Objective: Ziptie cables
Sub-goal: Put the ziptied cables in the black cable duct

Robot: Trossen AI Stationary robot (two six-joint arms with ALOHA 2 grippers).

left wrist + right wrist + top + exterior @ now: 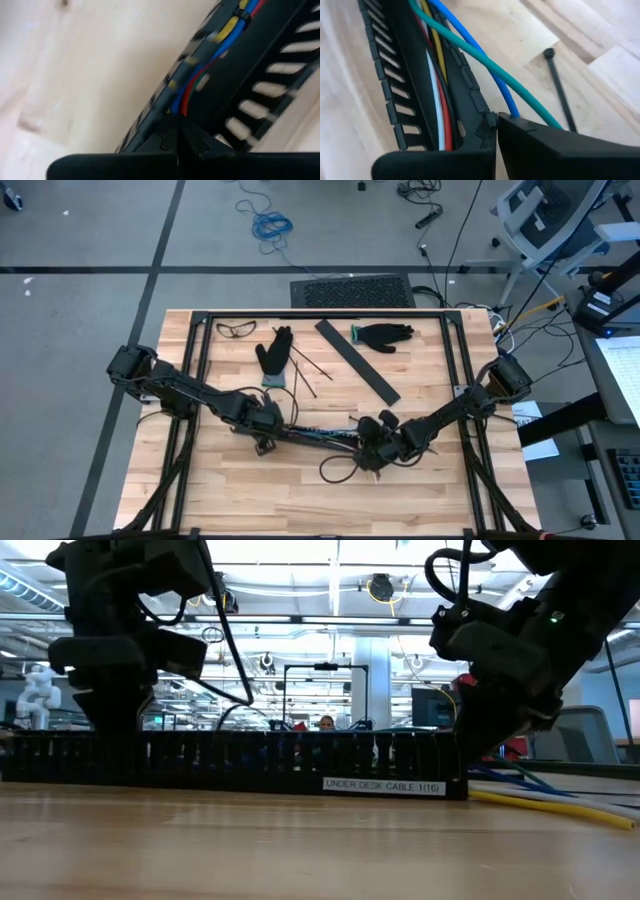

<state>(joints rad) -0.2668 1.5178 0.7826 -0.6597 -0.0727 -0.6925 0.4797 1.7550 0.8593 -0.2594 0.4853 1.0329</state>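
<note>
A black slotted strip (310, 435) lies flat on the wooden table between my two grippers, with the cables (220, 45) (yellow, blue, red, green, white) running along inside it. My left gripper (265, 432) is shut at the strip's left end, pointing steeply down. My right gripper (375, 448) is shut at the strip's right end. There a blue cable (470, 50) and a green cable (485, 60) leave the channel. In the low view, cable ends (550, 802) lie on the table past the strip's labelled end (385, 785). My left gripper comes from above and its shut fingertips (165, 142) meet where the blue and red cables (178, 104) end inside the strip. The cables seem pinched at their ends and lie in the channel. My right gripper's shut fingertips (482, 131) meet at the strip's toothed side wall (481, 106), slanting down from the table's right. I cannot tell whether the wall is pinched. The blue and green cables pass behind one finger (535, 137).
A loose black zip tie (559, 85) lies on the table beside the strip's right end. Farther back are a second black strip (357, 360), two black gloves (275, 357) (385, 335), thin black sticks (310, 370) and safety glasses (236, 330). A black metal frame (300, 314) borders the table.
</note>
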